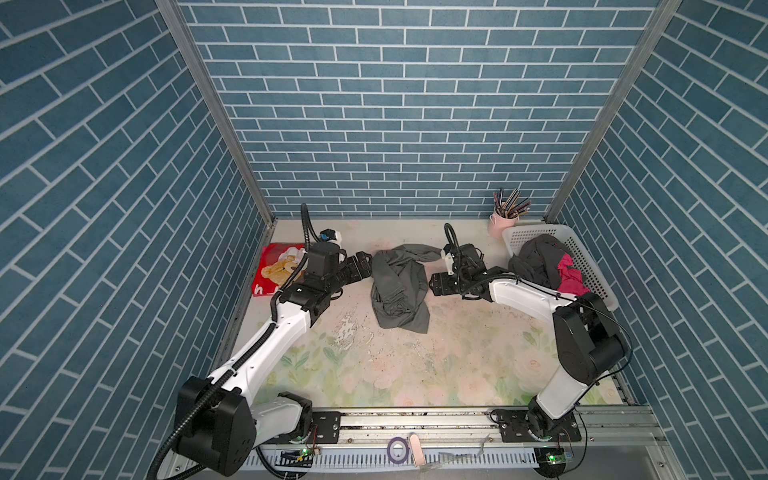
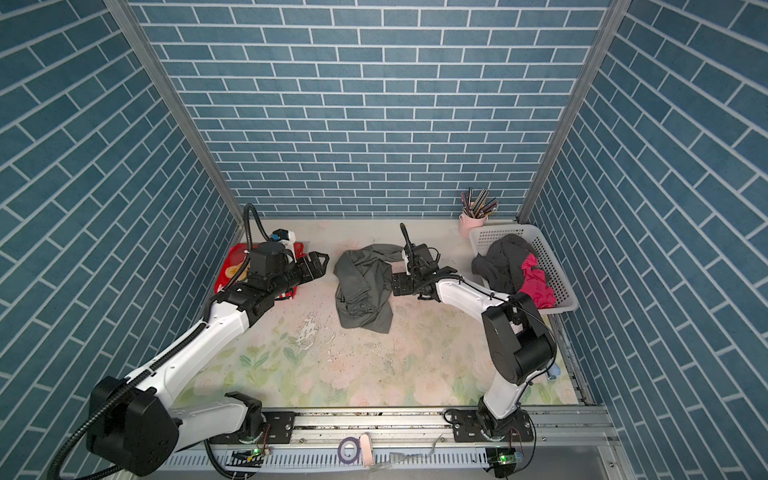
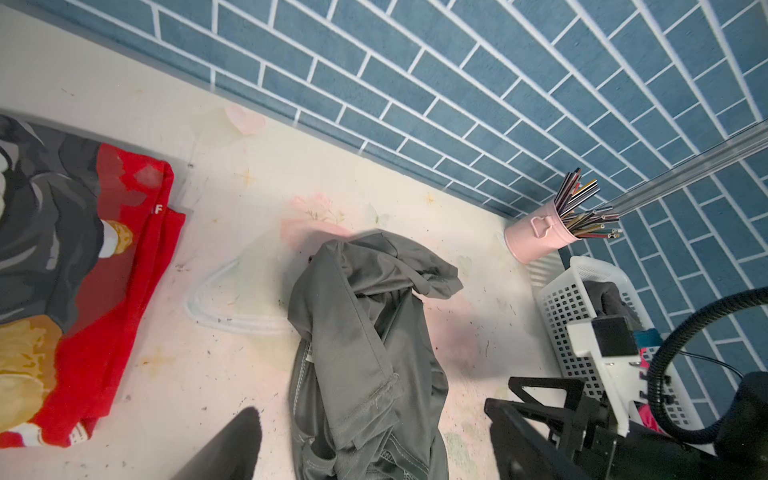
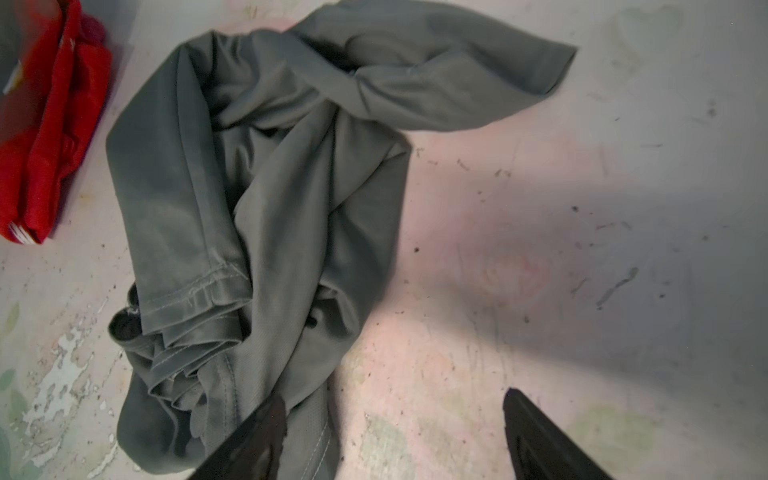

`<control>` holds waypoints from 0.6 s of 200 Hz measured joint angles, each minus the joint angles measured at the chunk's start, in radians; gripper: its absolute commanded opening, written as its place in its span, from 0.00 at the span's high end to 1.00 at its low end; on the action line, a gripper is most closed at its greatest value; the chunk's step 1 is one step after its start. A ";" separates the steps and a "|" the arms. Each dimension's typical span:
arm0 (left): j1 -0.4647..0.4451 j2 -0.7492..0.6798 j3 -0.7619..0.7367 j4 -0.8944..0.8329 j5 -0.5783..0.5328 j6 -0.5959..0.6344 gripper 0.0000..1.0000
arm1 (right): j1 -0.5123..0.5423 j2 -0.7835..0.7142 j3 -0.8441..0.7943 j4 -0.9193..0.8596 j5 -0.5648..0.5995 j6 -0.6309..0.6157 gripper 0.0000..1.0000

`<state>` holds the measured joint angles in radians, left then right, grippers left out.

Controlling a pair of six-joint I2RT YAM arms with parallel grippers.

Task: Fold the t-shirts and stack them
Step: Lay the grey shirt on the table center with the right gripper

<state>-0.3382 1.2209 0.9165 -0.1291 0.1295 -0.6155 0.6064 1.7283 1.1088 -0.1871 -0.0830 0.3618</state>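
Observation:
A plain dark grey t-shirt [image 1: 399, 286] [image 2: 363, 286] lies crumpled on the table's middle. To its left my left gripper [image 1: 365, 266] [image 3: 374, 432] stands open; in the left wrist view the grey t-shirt [image 3: 365, 353] shows between its fingers. My right gripper [image 1: 434, 284] [image 4: 395, 432] is open at the cloth's right edge, one finger [image 4: 257, 440] over the grey t-shirt [image 4: 257, 208], with bare table between the jaws. A folded red t-shirt with a teddy-bear print [image 1: 276, 268] [image 3: 124, 270] lies at the far left. A dark t-shirt [image 1: 538, 259] and a magenta one [image 1: 569, 274] are heaped in the basket.
The white perforated basket [image 1: 590, 266] stands at the back right, close behind my right arm. A pink cup of pencils [image 1: 500, 224] sits in the back corner beside it. Blue brick walls close in three sides. A purple tape roll [image 1: 397, 449] rests on the front rail.

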 measured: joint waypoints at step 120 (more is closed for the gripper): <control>0.000 0.082 -0.031 0.020 0.079 -0.017 0.12 | 0.089 0.198 0.291 -0.062 0.066 0.005 1.00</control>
<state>-0.3382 1.3033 0.8860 -0.1093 0.2089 -0.6323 0.6949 1.9259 1.3994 -0.2489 -0.0170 0.3668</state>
